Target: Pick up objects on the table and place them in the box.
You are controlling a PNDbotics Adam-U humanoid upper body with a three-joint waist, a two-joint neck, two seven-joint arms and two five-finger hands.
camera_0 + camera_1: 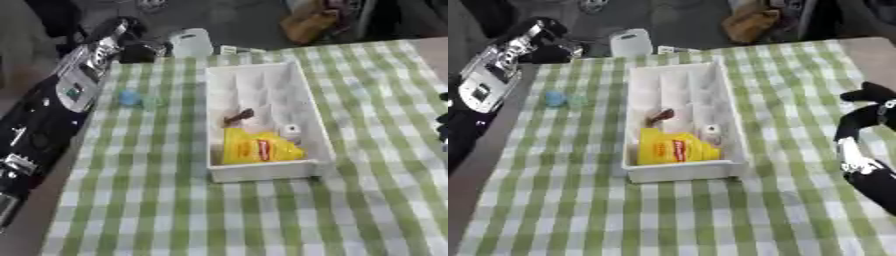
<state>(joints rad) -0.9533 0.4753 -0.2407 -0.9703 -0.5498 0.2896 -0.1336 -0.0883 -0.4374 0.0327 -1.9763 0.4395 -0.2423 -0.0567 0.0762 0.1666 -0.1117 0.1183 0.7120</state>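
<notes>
Lying just left of the white box [262, 120] on the checked table [710, 215], one small blue object [129, 97] and a pale green one touching it look like the only things not yet boxed. The box runs lengthwise away from the robot; the blue thing is too small to show any long axis. Inside the box sit three items: one yellow packet [254, 147] at the near end, one dark brown piece [238, 116] beyond it, and one small white thing [291, 129] beside the packet. The left arm [61, 95] stretches along the table's left edge, much nearer the blue object, so it is probably the better reach; its robot hand can be made out. The right robot hand [868, 125], well right of the box, holds nothing; whether its fingers are curled cannot be told.
</notes>
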